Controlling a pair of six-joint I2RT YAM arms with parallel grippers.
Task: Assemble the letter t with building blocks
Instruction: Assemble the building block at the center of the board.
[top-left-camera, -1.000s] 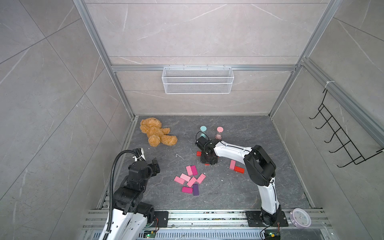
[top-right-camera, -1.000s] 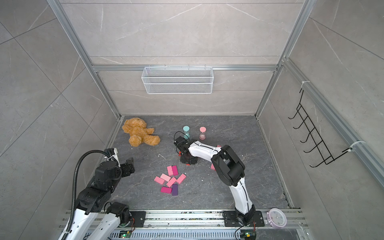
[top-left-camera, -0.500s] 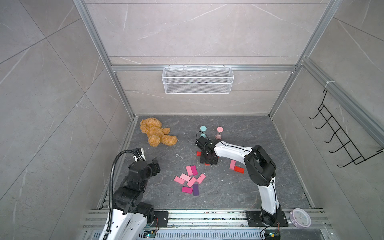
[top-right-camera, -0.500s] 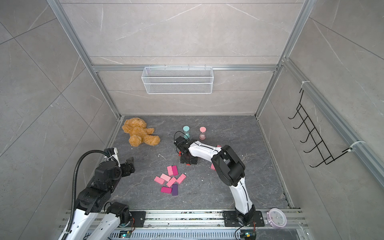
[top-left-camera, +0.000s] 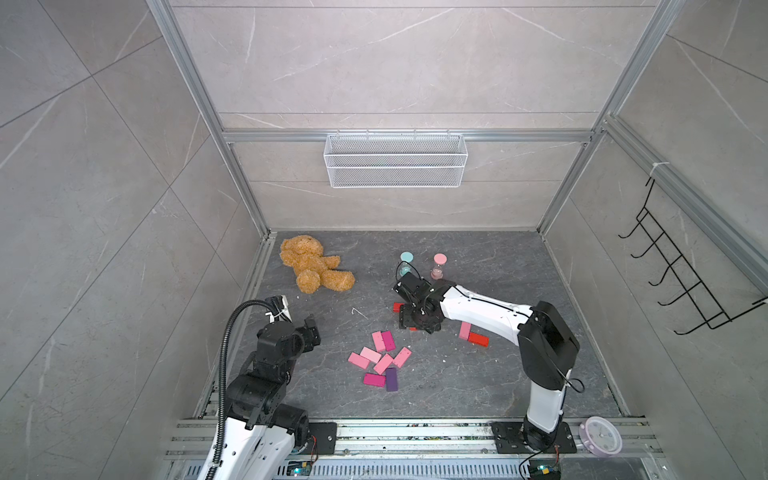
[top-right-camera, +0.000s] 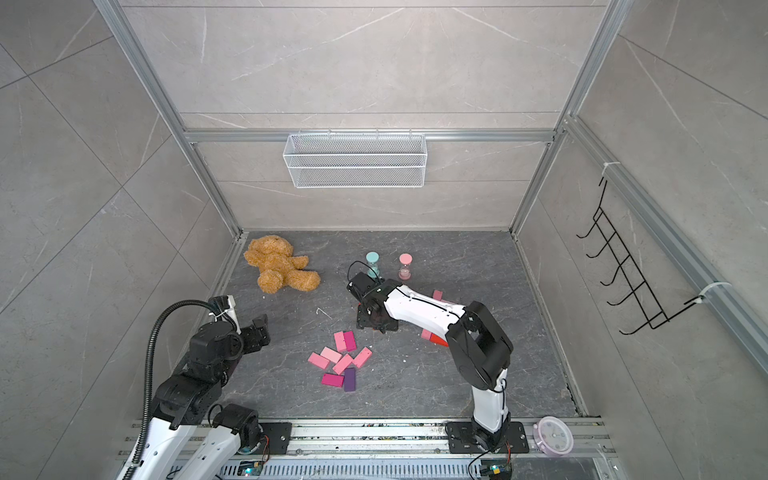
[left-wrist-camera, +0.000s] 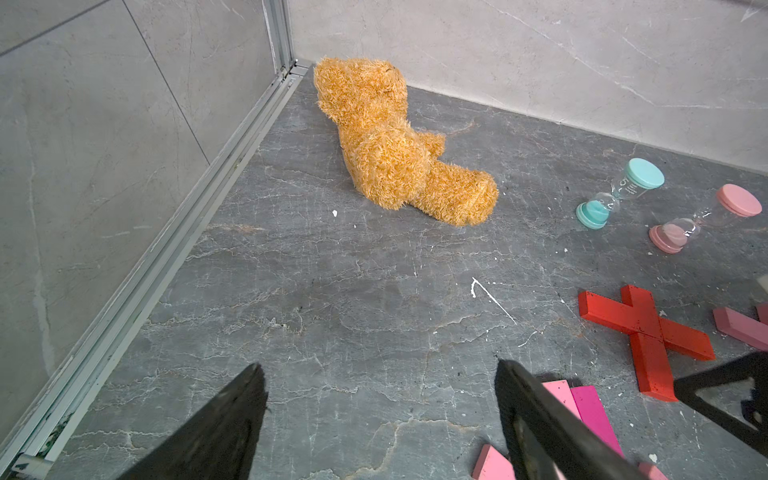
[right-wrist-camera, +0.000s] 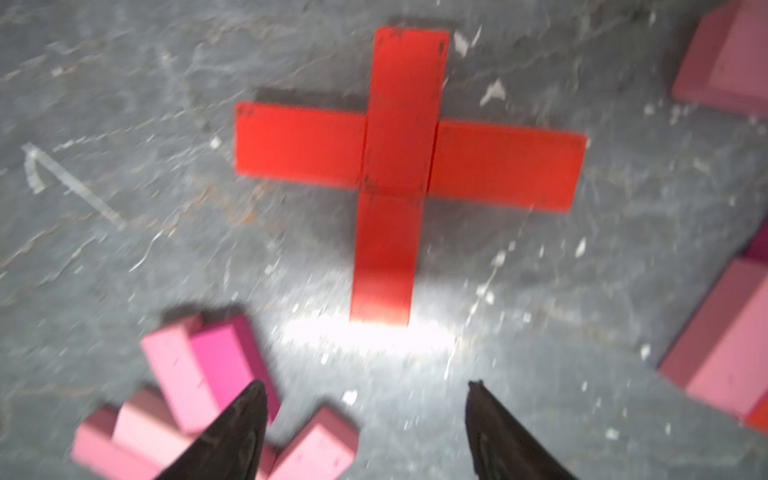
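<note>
Red blocks (right-wrist-camera: 399, 158) are lying crossed on the counter (right-wrist-camera: 124, 249), forming the t. The right pincer (right-wrist-camera: 365, 385) is hovering over them, spread and empty, seemingly letting go. The left pincer (left-wrist-camera: 378, 365) is idling, also spread.

Right tool (top-left-camera: 417, 321) hung over the red cross of blocks (right-wrist-camera: 395, 166), jaws spread, only bare desk (right-wrist-camera: 365, 345) between its fingertips. Obstacles close round it:
- pink block cluster (top-left-camera: 380, 361) on the side toward the robot's base
- teal hourglass timer (top-left-camera: 406, 264) and pink hourglass timer (top-left-camera: 438, 266) just behind, toward the back wall
- pink and red pair of blocks (top-left-camera: 473, 334) partly under the right forearm

Left tool (left-wrist-camera: 376, 368) stood with jaws spread wide, well apart from the cross. Bare desk ran from it to the cross and to the teddy bear (top-left-camera: 313, 266) near the far left corner.
</note>
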